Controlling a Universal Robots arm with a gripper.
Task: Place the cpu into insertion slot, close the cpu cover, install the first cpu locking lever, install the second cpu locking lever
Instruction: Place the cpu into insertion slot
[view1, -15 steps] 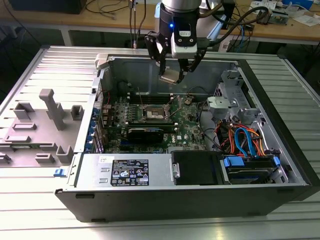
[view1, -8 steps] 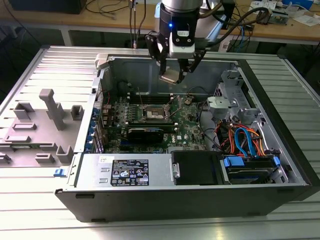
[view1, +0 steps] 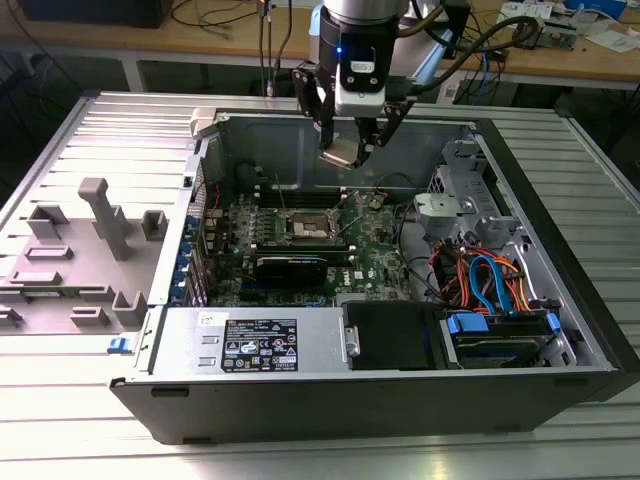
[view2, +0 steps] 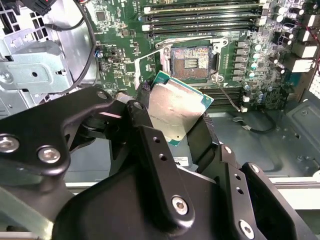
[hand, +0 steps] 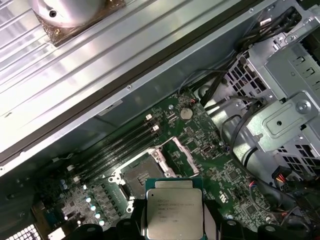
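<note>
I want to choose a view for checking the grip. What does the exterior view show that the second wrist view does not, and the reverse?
Exterior view: the whole open case, a grey fixture at that view's left, blue and orange cables. Second wrist view: fingers pressing two opposite edges of the cpu, and the contact field inside the slot. Both: the gripper shut on the cpu, clear of the slot, which is empty.

Black claw (view2: 175, 114) with silver screws (view2: 50, 155), silvery wrist (view1: 360, 20), small blue light (view1: 340, 50)
</note>
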